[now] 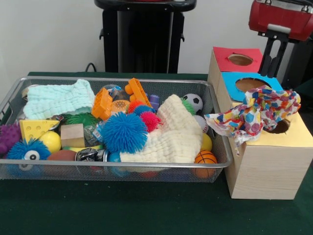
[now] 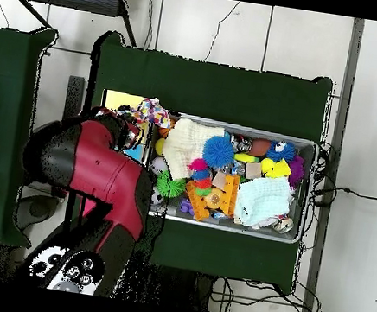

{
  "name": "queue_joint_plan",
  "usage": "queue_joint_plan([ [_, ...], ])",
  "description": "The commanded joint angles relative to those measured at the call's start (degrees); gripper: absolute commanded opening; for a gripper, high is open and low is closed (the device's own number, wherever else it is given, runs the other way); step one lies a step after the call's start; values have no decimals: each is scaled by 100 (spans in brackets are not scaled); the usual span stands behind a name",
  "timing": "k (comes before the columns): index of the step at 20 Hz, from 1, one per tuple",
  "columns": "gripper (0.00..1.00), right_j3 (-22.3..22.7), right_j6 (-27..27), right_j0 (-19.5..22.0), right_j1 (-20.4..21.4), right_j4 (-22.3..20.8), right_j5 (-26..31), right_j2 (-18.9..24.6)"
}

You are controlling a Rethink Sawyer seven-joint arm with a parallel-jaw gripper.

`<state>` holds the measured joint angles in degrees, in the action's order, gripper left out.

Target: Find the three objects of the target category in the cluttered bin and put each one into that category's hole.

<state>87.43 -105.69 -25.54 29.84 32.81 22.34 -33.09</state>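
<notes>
Lighting was even and fairly bright, seemingly from above; the mesh bin (image 1: 215,98) threw only a faint shadow on the green cloth (image 1: 146,210); the white wall (image 1: 49,34) showed no glare; the front view looked slightly soft throughout.

Wall: plain white behind the tabletop (image 1: 49,34).
Tabletop: dark green cloth cover (image 1: 122,210).
Floor: pale, with black cables (image 2: 249,299) trailing.
Side table: green (image 2: 14,58), at the left.

text: none legible | labels: none | numbers: none | signs: none
</notes>
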Motion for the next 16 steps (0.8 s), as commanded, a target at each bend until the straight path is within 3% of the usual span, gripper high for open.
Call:
queue_joint_plan([
  [1,0,120,-1338,209,-408,38,-222,621],
  [10,0,68,-1292,197,-565,-3,-296,534],
  [16,0,176,-1375,238,-648,111,-514,748],
])
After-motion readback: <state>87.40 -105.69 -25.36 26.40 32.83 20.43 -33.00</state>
